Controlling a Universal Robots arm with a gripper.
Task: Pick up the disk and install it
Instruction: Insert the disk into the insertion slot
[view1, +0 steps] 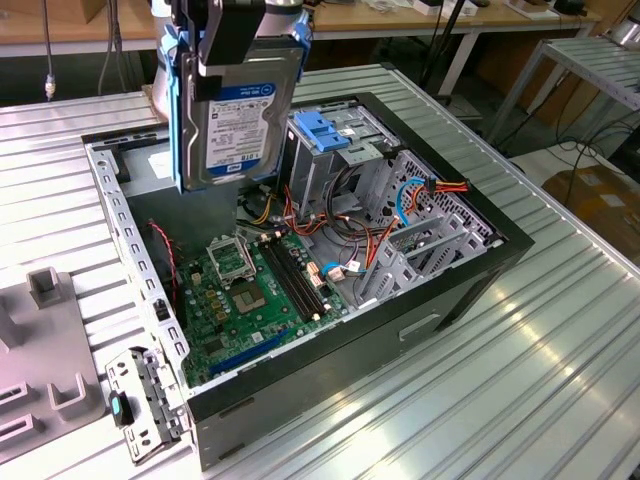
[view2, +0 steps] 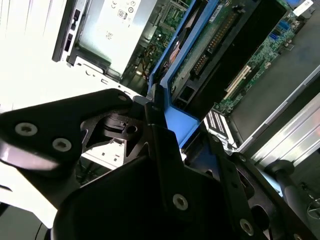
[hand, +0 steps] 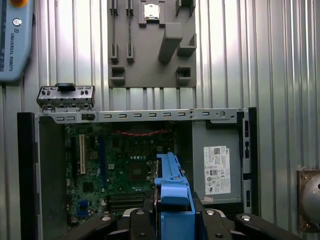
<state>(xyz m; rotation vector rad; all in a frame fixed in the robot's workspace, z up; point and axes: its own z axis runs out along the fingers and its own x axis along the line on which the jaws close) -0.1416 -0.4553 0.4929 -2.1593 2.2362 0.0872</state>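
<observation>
The disk (view1: 240, 115) is a silver hard drive with a white and blue label and blue side rails. It hangs upright above the back of the open computer case (view1: 470, 290), label toward the exterior camera. My gripper (view1: 228, 60) is shut on its upper end from above. The second wrist view shows the disk (view2: 200, 55) edge-on, circuit side visible, with the black fingers (view2: 160, 145) clamped on its blue rail. Seen in the first wrist view, the disk's blue rail (hand: 172, 192) rises between the gripper (hand: 172, 225) fingers, over the motherboard (hand: 120, 170).
A metal drive cage (view1: 335, 170) with a blue plastic bracket (view1: 325, 128) stands just to the exterior view's right of the disk. Cables (view1: 400, 215) fill the case beside it. A grey box with a white sticker (hand: 217, 170), a grey fixture (hand: 150, 45) and a loose bracket (view1: 140, 400) lie nearby.
</observation>
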